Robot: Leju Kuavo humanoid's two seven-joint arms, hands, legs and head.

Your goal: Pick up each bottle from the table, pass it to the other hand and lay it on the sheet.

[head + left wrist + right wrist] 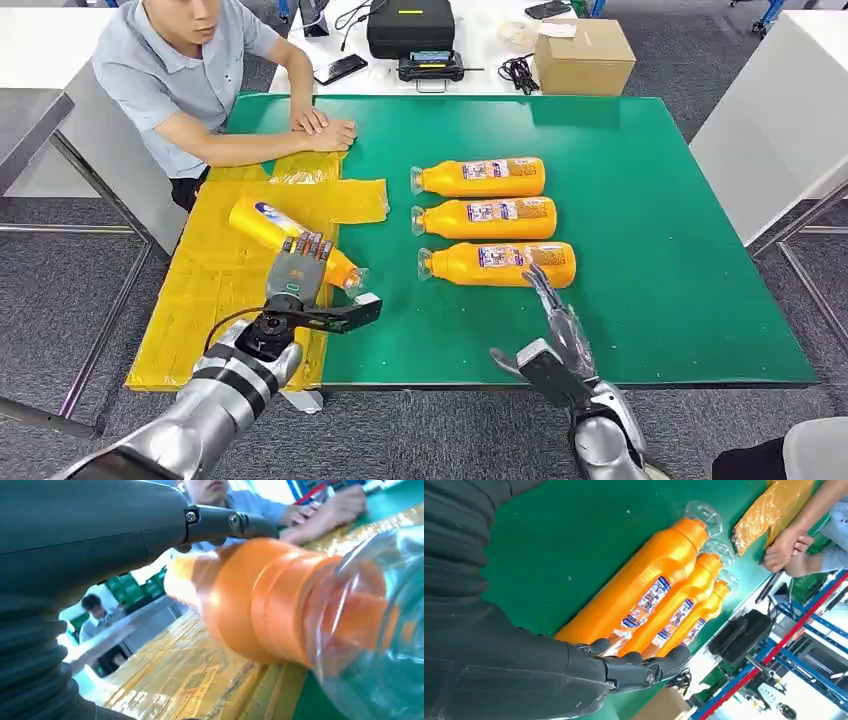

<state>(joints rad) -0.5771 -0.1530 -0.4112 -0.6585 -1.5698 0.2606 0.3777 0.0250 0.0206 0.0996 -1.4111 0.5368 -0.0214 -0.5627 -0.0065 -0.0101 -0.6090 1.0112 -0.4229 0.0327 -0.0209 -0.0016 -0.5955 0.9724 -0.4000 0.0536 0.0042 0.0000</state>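
1 bottle [290, 243] gripped by left hand [296, 272], cap toward table edge | right hand [556, 322] open, empty

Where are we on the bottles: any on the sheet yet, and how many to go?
None lies on the yellow sheet yet. In hand: the left hand grips one orange bottle above the sheet, so that pass looks done. Left: three orange bottles lie on the green table; the right hand reaches toward the nearest, holding nothing.

glossy plastic bottles [497, 218] (clear caps), crinkled shiny yellow sheet [215, 290], matt green mat [660, 230]
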